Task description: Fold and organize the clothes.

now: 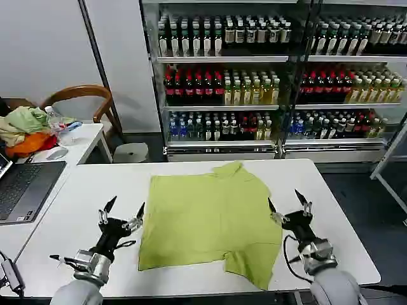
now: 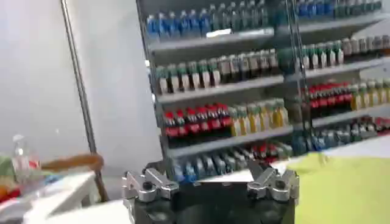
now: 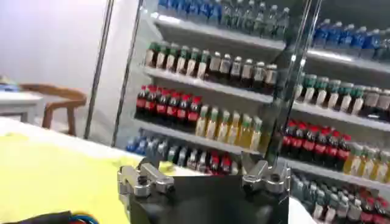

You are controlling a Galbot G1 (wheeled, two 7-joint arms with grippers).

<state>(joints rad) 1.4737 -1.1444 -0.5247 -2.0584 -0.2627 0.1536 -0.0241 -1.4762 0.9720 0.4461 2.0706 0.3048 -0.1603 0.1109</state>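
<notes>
The lime yellow-green shirt (image 1: 210, 219) lies spread flat on the white table (image 1: 82, 197), plain side up, its collar toward the right and one sleeve hanging near the front right. The shirt's fabric also shows in the left wrist view (image 2: 347, 189) and the right wrist view (image 3: 49, 176). My left gripper (image 1: 126, 208) hovers open just off the shirt's left edge, fingers pointing up and away. Beside the shirt's right edge, my right gripper (image 1: 284, 203) stands open too, nothing between its fingers.
A side table at the left holds a laptop (image 1: 22, 190), a heap of pale green, beige and orange garments (image 1: 25, 130) and a water bottle (image 1: 54, 119). A wooden chair (image 1: 82, 98) stands behind it. Drink shelves (image 1: 273, 82) line the back.
</notes>
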